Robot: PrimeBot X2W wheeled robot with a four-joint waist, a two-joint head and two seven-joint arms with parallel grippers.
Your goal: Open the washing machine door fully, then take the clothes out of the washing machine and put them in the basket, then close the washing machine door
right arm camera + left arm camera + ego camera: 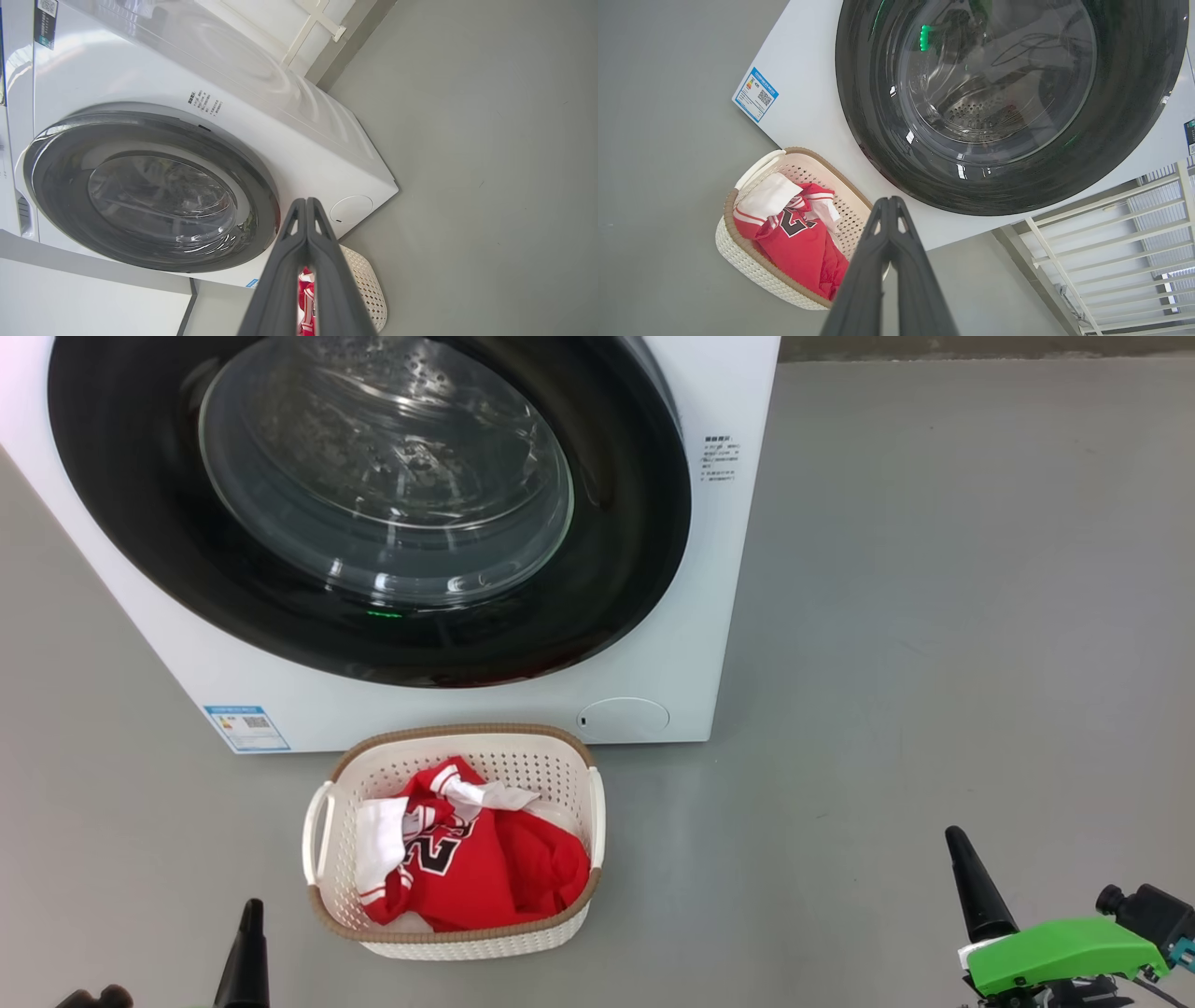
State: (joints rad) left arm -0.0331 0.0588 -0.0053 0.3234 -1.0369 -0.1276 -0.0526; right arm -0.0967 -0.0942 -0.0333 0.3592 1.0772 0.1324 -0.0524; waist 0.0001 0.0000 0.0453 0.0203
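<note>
Clothes (pixel 504 877) fill the basket (pixel 523 765) in front of the washing machine (pixel 728 569), its door (pixel 616 523) closed; our left gripper (pixel 889 200) and right gripper (pixel 306 201) are each shut, far apart.

Bright, even, sharp (glints on the washing machine door (pixel 373 495)).

The washing machine door (pixel 616 569) has a glossy black rim around clear, reflective glass; the washing machine (pixel 280 700) is smooth white with a slight sheen. The basket (pixel 560 770) is perforated cream plastic, the clothes (pixel 513 877) soft crumpled red cloth, the floor (pixel 934 616) matt grey
</note>
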